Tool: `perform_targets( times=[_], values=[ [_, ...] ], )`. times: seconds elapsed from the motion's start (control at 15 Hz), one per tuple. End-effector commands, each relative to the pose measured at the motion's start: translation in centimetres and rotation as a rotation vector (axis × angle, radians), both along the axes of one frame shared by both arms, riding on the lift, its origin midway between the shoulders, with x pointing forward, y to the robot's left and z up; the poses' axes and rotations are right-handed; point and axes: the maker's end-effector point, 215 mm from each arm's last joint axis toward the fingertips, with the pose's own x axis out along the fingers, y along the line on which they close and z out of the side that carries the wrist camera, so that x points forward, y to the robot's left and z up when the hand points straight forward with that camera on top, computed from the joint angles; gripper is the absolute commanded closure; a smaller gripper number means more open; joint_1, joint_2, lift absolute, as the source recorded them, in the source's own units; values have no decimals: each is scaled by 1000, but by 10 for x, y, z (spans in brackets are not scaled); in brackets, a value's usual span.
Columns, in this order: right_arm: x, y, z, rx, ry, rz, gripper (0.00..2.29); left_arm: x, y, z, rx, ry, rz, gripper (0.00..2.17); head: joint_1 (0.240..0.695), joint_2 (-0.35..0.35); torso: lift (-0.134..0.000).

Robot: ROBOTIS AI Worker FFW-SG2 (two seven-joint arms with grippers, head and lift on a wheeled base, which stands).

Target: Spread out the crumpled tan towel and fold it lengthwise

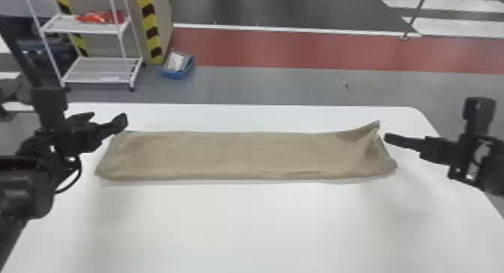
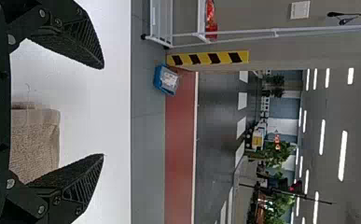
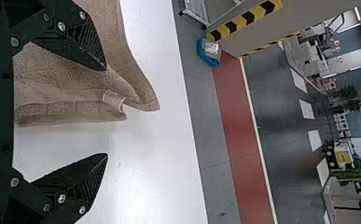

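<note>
I judge the lengthwise fold as nearly done: towel (image 1: 232, 154) lies as a long strip on the table (image 1: 243, 223), running between my two sets of jaws, L to R. L gripper (image 2: 103, 112) is wide w/ nothing in it, nr the strip's far L corner. R gripper (image 3: 107, 112) is also wide & holding nothing, just off the R end. The far R corner (image 1: 372, 130) pokes up beside its jaws, tag (image 3: 114, 100) showing, so that end needs tidying. Next, IMO: R jaws in a bit, light pinch on that corner, ease it out & lay it flat; L can wait. Risk: a hard tug prob. skews the strip.

Edges: beyond the jaws, only a slim band of tabletop before the far edge; R side rounds off nr the R jaws. Best room for moving: nearside of both jaws, lots of white top.
</note>
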Motion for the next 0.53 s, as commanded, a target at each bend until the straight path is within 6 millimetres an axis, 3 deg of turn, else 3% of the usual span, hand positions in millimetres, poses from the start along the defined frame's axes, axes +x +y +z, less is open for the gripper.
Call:
perform_targets(
  times=[0.0, 0.47],
  values=[
    [3, 0, 4, -1, -14, 2, 269, 8, 6, -11, 36, 12, 2, 323, 695, -81, -124],
    [12, 6, 15, -1, -49, 12, 269, 9, 10, -33, 77, 80, -26, 569, 695, -65, -124]
  ],
)
